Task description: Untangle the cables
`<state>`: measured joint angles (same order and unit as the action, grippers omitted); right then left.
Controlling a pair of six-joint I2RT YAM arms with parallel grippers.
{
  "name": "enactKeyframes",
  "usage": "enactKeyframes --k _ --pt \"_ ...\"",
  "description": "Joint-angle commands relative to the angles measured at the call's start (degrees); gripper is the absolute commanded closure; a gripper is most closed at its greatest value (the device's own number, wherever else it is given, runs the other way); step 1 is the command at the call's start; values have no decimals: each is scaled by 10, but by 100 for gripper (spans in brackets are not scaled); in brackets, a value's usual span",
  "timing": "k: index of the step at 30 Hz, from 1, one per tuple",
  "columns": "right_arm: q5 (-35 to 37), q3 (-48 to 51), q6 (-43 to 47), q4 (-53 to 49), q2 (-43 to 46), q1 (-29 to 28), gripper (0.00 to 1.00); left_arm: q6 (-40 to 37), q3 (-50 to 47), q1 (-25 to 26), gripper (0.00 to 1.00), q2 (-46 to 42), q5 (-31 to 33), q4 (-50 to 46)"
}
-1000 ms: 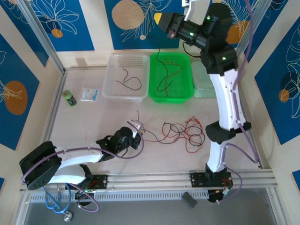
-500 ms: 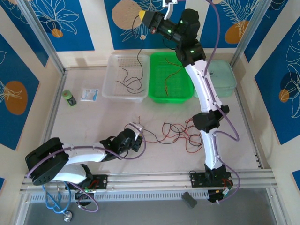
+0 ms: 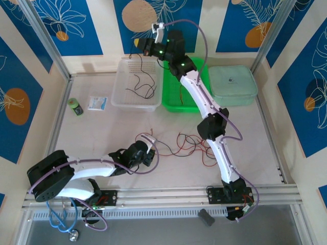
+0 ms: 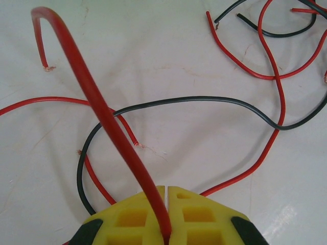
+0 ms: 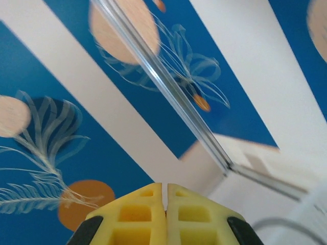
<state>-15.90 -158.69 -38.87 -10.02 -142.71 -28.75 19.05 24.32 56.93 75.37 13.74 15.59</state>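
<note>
Loose red and black cables (image 3: 196, 145) lie tangled on the white table (image 3: 102, 132) in the middle. My left gripper (image 3: 149, 137) sits low at the tangle's left end, shut on a red cable (image 4: 107, 122) that arches up out of its yellow fingertips (image 4: 133, 214). More red and black cables (image 4: 265, 76) lie spread on the table beyond it. My right gripper (image 3: 139, 43) is raised at the back, over the clear tray (image 3: 122, 99), jaws shut (image 5: 164, 186). A thin black cable (image 3: 142, 84) hangs from it into the tray.
A green bin (image 3: 171, 104) holding a red wire stands right of the clear tray, and a teal lidded box (image 3: 232, 84) right of that. A small green bottle (image 3: 75, 106) and a packet (image 3: 97, 103) lie at the left. Framed walls close in the sides.
My right arm has swung left from above the green bin to above the clear tray, carrying the black cable along. The left gripper shifted slightly and still holds the red cable.
</note>
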Motion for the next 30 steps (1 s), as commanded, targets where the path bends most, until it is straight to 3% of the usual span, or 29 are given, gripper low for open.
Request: enactKeyframes --k 1,10,21,23,27,30 --pt "36 13 38 -61 -17 3 100 -8 20 6 90 -15 -4 -16" --pt "55 35 74 -173 -66 1 100 -17 46 6 49 -58 1 -50" --pt "44 34 90 -239 -111 1 100 -30 91 5 31 -183 61 -181" --pt "36 32 92 -248 -110 0 92 -29 106 3 27 -203 82 -215" --pt "27 15 97 -276 -105 -2 55 -12 147 -11 23 -213 110 -294" --pt "25 16 103 -297 -85 -5 43 11 182 -33 23 -196 97 -351"
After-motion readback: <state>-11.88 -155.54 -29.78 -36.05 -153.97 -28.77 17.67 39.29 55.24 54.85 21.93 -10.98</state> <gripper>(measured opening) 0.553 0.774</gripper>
